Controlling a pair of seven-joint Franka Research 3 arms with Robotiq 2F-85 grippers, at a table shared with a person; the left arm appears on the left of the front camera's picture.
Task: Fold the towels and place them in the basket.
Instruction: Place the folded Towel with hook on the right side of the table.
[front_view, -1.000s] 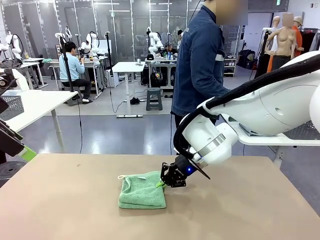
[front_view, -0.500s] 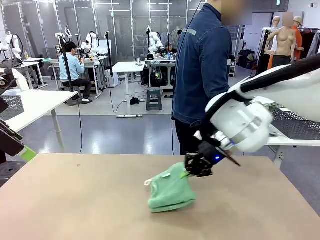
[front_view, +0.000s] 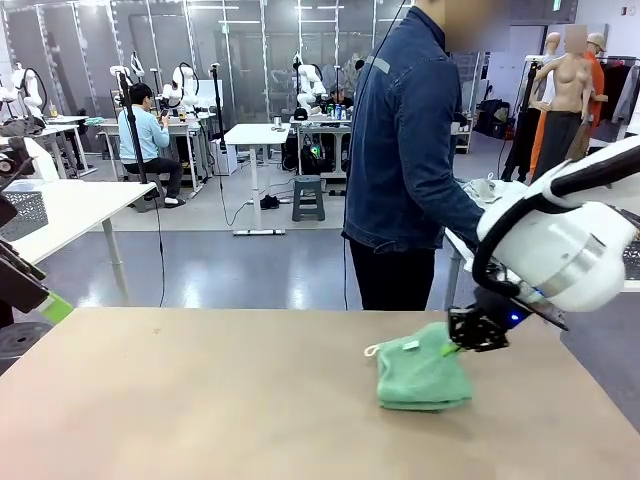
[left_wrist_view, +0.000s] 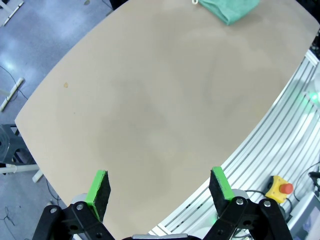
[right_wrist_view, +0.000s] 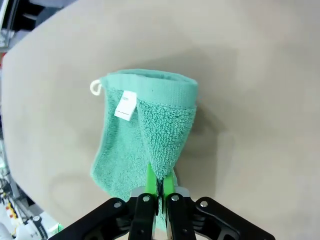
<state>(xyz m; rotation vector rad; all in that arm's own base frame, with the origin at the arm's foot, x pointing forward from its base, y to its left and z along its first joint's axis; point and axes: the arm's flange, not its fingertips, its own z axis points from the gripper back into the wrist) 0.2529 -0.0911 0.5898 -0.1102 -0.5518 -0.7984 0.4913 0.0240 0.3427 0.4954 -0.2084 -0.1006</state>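
A folded mint green towel (front_view: 421, 373) with a small white loop and tag hangs just above the tan table (front_view: 200, 400), right of the middle. My right gripper (front_view: 463, 340) is shut on its upper right edge. In the right wrist view the towel (right_wrist_view: 145, 135) droops from the pinched fingers (right_wrist_view: 159, 184), its white tag facing the camera. My left gripper (left_wrist_view: 159, 186) stands open over the bare table with nothing between its fingers; the towel (left_wrist_view: 230, 9) shows at that view's top edge. A grey basket is on the white side table at the left.
A person in a dark denim jacket (front_view: 405, 150) stands at the table's far side, just behind the right arm. A white side table (front_view: 60, 210) stands at the left. The table's aluminium frame rail (left_wrist_view: 280, 130) runs along its near edge.
My right gripper has carried the folded towel from the table's middle toward the right, lifting it off the surface. The left gripper has stayed open and still.
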